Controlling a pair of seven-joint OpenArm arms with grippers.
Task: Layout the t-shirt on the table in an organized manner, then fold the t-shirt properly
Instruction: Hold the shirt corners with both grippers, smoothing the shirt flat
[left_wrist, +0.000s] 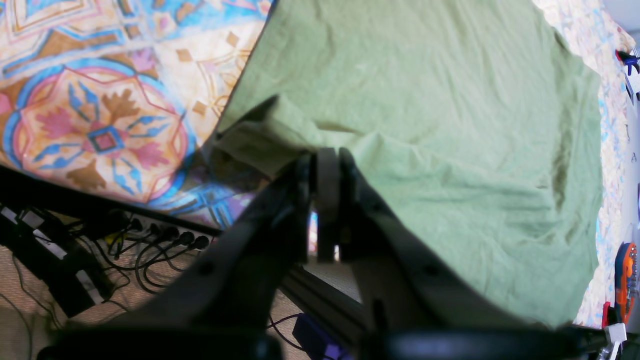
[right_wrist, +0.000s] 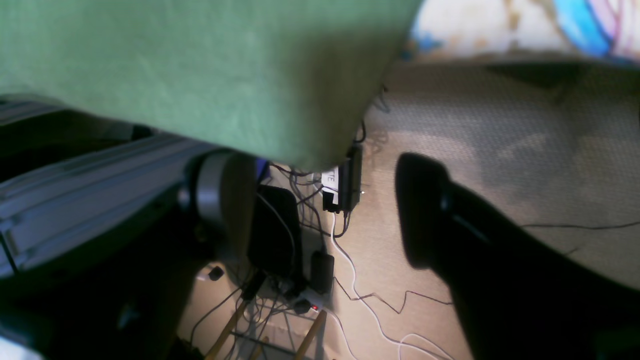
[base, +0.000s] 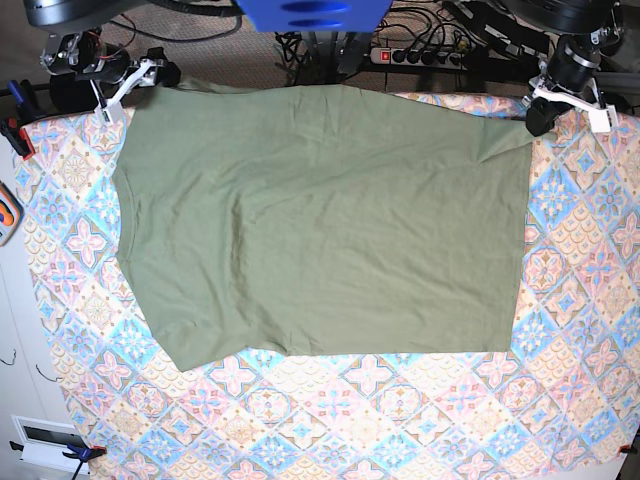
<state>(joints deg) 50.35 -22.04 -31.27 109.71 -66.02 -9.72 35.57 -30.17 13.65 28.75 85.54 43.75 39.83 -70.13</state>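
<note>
The soft, light t-shirt (base: 320, 220) lies flat on the surface (base: 580, 330), left hand (left_wrist: 327, 165) clamped on its far corner, right hand (right_wrist: 325, 200) apart.

Beige textured carpet floor (right_wrist: 500, 140) lies past the table's far edge, strewn with black and white cables (right_wrist: 360, 300). A power strip (base: 420, 57) full of plugs rests there; what seem wooden legs (right_wrist: 227, 330) show blurred.

Overhead base view; two close wrist views
</note>
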